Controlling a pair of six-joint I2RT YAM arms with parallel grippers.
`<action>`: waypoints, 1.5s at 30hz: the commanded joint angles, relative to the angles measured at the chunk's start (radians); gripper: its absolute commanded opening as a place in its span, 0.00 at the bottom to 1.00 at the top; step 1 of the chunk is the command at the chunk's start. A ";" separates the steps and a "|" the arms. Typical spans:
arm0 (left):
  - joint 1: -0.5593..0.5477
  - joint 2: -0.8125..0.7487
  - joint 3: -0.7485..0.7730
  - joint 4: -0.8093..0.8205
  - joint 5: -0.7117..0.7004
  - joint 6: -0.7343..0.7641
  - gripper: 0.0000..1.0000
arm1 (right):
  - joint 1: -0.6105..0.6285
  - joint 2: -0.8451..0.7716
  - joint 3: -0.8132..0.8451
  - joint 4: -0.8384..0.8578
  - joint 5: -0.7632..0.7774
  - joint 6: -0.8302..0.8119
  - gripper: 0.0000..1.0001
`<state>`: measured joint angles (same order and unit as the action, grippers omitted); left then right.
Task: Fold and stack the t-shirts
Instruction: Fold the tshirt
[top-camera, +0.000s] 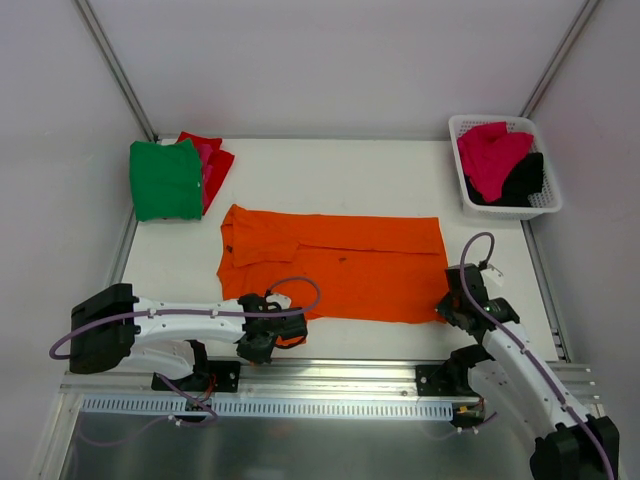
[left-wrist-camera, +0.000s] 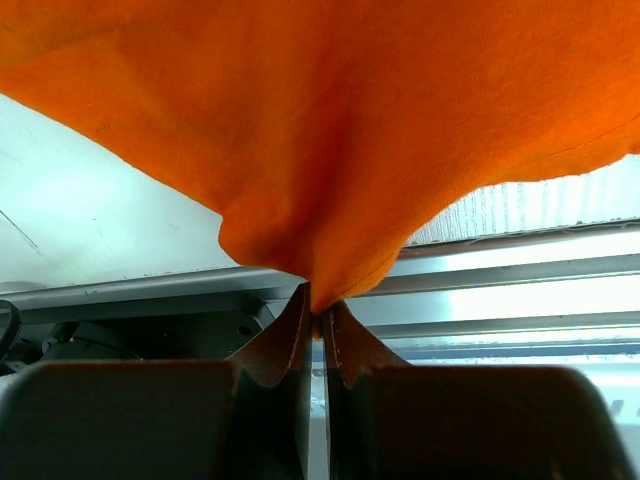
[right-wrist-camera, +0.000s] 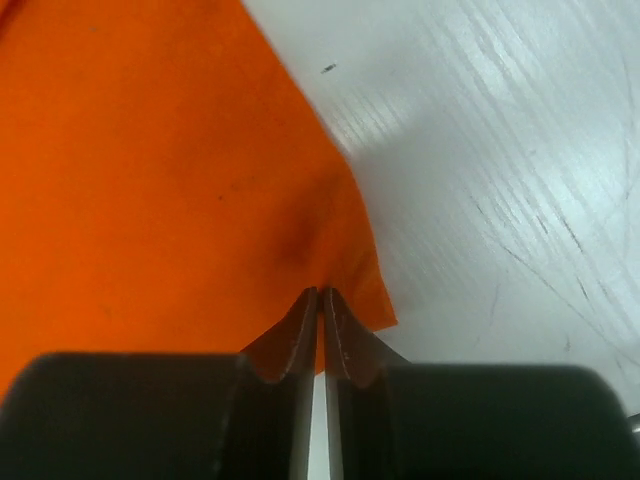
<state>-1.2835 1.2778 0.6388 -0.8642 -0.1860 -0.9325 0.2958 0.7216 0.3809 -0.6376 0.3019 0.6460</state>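
Observation:
The orange t-shirt lies partly folded across the middle of the table. My left gripper is shut on its near left corner; in the left wrist view the orange cloth bunches into the tips of that gripper. At the near right corner my right gripper is shut on the hem, and its wrist view shows the cloth pinched between the tips of the gripper. A folded green t-shirt rests on a red one at the far left.
A white lattice basket at the far right corner holds a magenta-pink t-shirt and a black one. A metal rail runs along the table's near edge, by both arm bases.

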 joint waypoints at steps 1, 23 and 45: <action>-0.008 -0.009 -0.007 -0.012 0.008 -0.009 0.00 | -0.009 -0.076 -0.004 -0.065 0.020 0.006 0.04; -0.005 -0.018 0.272 -0.228 -0.194 0.040 0.00 | -0.015 -0.088 0.102 -0.059 0.006 -0.104 0.00; 0.380 0.040 0.469 -0.196 -0.466 0.257 0.00 | -0.053 0.240 0.358 0.059 0.033 -0.284 0.01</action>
<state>-0.9459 1.2758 1.0546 -1.1080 -0.5941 -0.7658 0.2581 0.8936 0.6720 -0.6289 0.3252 0.4114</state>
